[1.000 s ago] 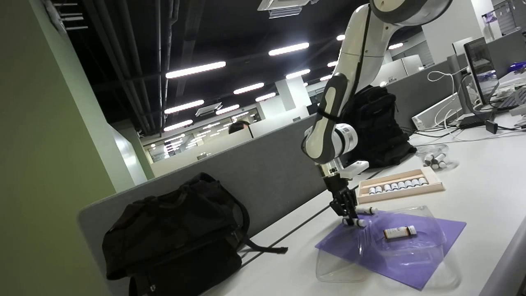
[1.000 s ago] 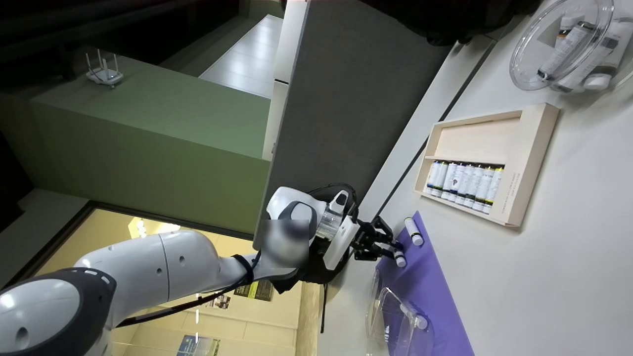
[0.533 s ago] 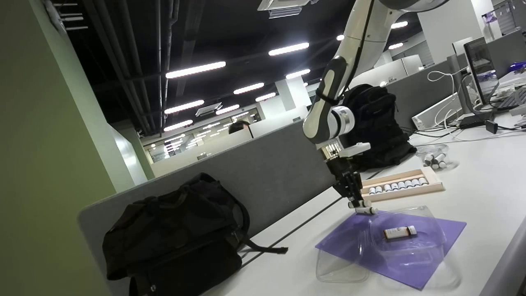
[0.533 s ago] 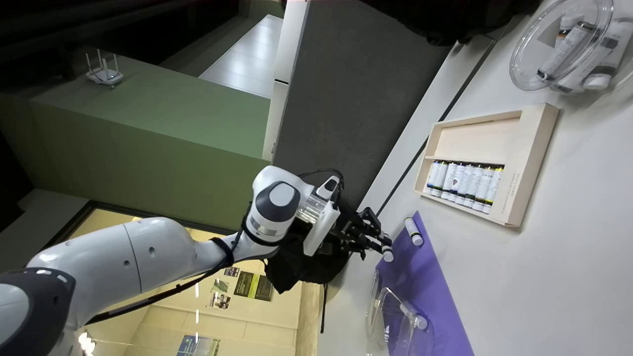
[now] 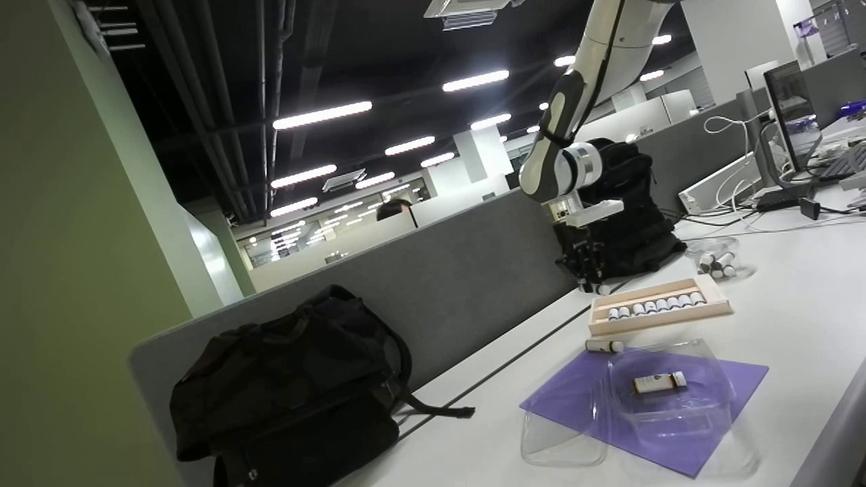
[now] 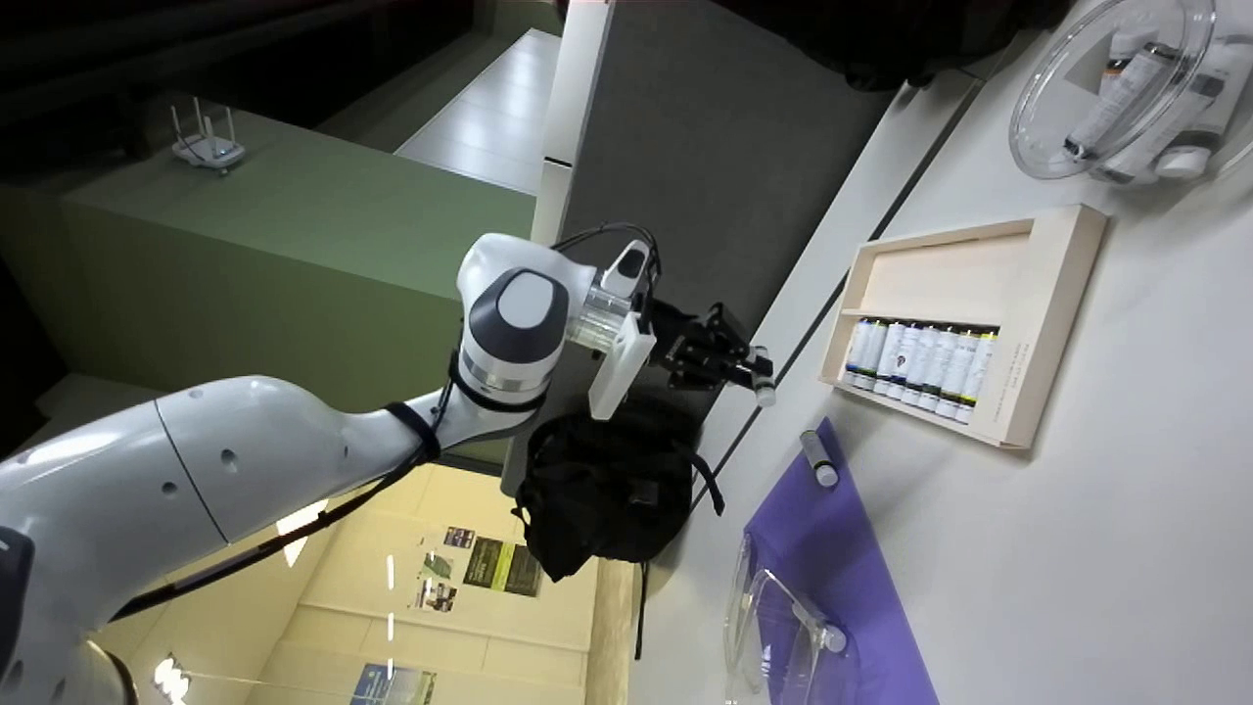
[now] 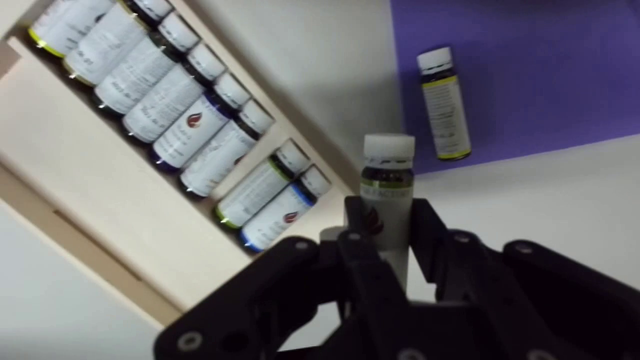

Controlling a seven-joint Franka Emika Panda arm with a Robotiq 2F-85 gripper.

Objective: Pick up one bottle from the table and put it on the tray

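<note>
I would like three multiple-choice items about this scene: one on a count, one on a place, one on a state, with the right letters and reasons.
1. The bottles in the tray number: A five; B twelve; C eight.
2. The wrist view's loose bottle is: A on the purple sheet; B in the tray; C under the tray.
3. The fingers are: A open, empty; B closed on a white-capped bottle; C closed, empty.

Key:
1 C: the wrist view shows six, a gap, then two.
2 A: purple shows on both its sides.
3 B: a finger lies against each side.
</note>
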